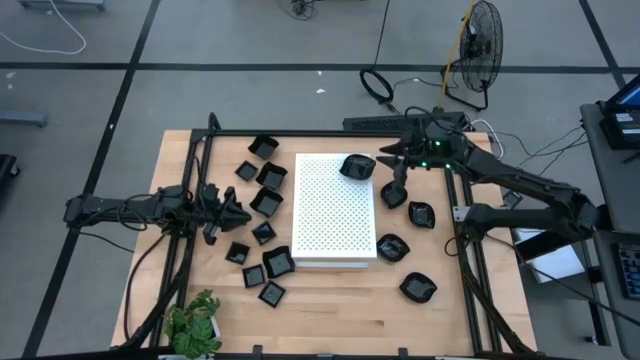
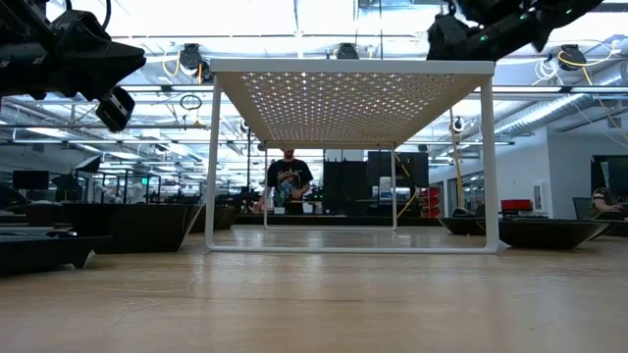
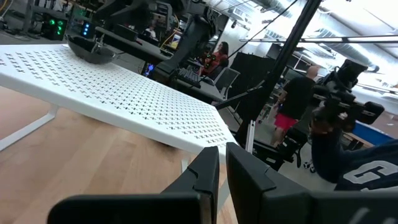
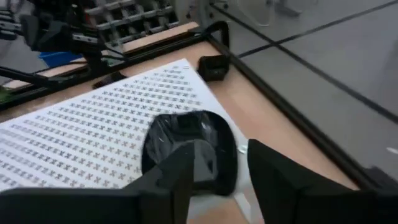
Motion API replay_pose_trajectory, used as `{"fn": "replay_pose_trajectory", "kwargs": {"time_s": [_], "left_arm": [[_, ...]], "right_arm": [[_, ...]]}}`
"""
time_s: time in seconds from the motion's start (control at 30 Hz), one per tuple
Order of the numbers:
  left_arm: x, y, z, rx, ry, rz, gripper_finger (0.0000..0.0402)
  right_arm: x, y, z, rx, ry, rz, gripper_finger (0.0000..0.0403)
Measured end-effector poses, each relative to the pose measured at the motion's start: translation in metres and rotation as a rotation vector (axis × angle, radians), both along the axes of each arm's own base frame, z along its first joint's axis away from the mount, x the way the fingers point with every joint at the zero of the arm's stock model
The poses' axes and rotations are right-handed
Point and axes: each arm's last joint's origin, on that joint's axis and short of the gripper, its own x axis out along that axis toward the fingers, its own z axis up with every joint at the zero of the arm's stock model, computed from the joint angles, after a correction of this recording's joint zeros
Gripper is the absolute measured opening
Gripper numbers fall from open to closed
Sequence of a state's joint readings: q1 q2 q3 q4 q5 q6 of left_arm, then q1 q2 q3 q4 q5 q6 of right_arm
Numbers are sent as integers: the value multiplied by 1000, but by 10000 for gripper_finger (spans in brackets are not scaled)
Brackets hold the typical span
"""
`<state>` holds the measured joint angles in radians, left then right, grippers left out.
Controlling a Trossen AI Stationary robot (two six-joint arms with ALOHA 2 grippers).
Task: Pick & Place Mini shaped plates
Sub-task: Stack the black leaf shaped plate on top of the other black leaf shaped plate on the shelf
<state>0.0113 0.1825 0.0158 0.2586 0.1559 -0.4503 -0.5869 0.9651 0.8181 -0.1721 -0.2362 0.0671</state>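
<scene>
Clearly, one rounded mini plate [image 1: 357, 166] was seen lying on the far right corner of the white perforated board [image 1: 333, 215], with the right pincer [image 1: 392, 160] just beside it at the board's right edge. In the right wrist view the fingers [image 4: 186, 171] were spread apart, with the glossy dish [image 4: 186, 146] just beyond them on the board and nothing clamped between them; it was judged to have been set down there. The left pincer [image 1: 240, 212] was held above the worktop [image 1: 330, 310] left of the board, its fingers [image 3: 208, 174] drawn nearly together with only a narrow gap and nothing held.

The remaining mini shaped plates were spread on the worktop: square ones [image 1: 270, 176] in a loose column to the left of the board, rounded ones [image 1: 421, 213] to its right, none touching the board as far as could be told.

The plates were judged to be light, stiff and slick, their glossy surface likely to slide between hard fingers, and possibly brittle if dropped. A hold across the raised rim, one finger inside and one outside, was judged the safest.

Every dish was seen to be empty, and the board carried only the one plate. A small potted plant [image 1: 195, 322] stood at the near left corner.
</scene>
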Motion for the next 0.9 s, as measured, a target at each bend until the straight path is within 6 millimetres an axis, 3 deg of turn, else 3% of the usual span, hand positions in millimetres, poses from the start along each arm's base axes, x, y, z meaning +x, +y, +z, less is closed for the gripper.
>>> {"fn": "replay_pose_trajectory", "kwargs": {"time_s": [0.2,0.33,0.67,0.9], "left_arm": [[0,0,0,0,0,0,31],[0,0,0,0,0,0,31],[0,0,0,0,0,0,31],[0,0,0,0,0,0,31]], "right_arm": [[-35,14,-1,-10,177,-234,173],[-48,19,-15,115,334,-381,175],[-38,12,-84,389,635,-487,170],[-22,5,-105,451,638,-433,169]]}}
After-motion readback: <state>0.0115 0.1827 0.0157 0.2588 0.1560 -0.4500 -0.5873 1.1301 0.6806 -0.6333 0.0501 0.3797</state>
